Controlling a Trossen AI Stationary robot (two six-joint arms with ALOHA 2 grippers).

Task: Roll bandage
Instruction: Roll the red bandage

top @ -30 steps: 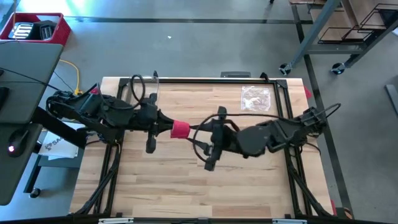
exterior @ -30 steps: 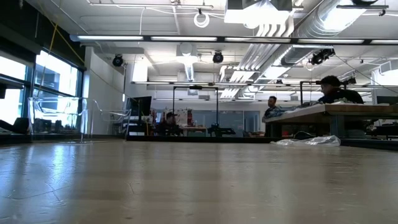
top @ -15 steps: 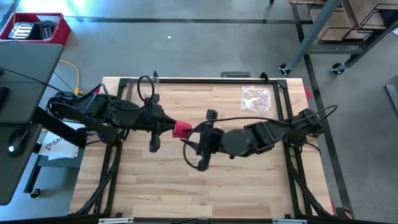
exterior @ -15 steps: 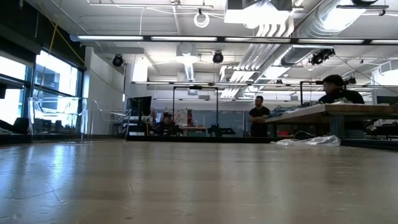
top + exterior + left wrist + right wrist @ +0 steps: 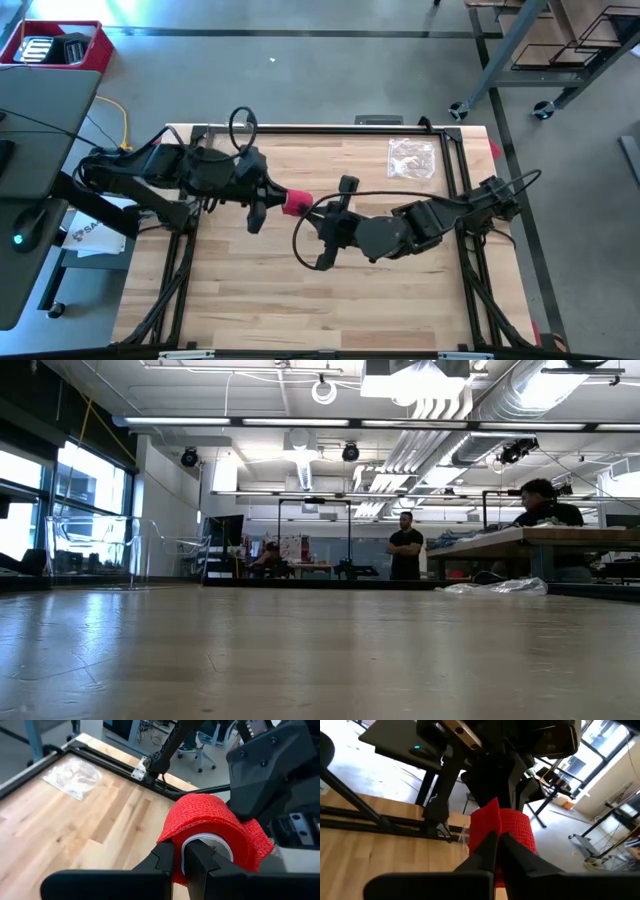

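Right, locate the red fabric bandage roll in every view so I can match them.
High view: red fabric bandage roll, mid-table, between both grippers.
Low view: not in it.
Left wrist view: centre-right.
Right wrist view: centre.
Shared landmark: crinkled clear plastic bag.

Bandage (image 5: 292,201) — red roll, white core, loose flap — held above table centre.

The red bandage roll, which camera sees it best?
The left wrist view: the bandage is large in it, wound as a roll, with the left gripper shut on its rim. The right wrist view shows its side; the high view only a small red spot between the arms; the low view nothing.
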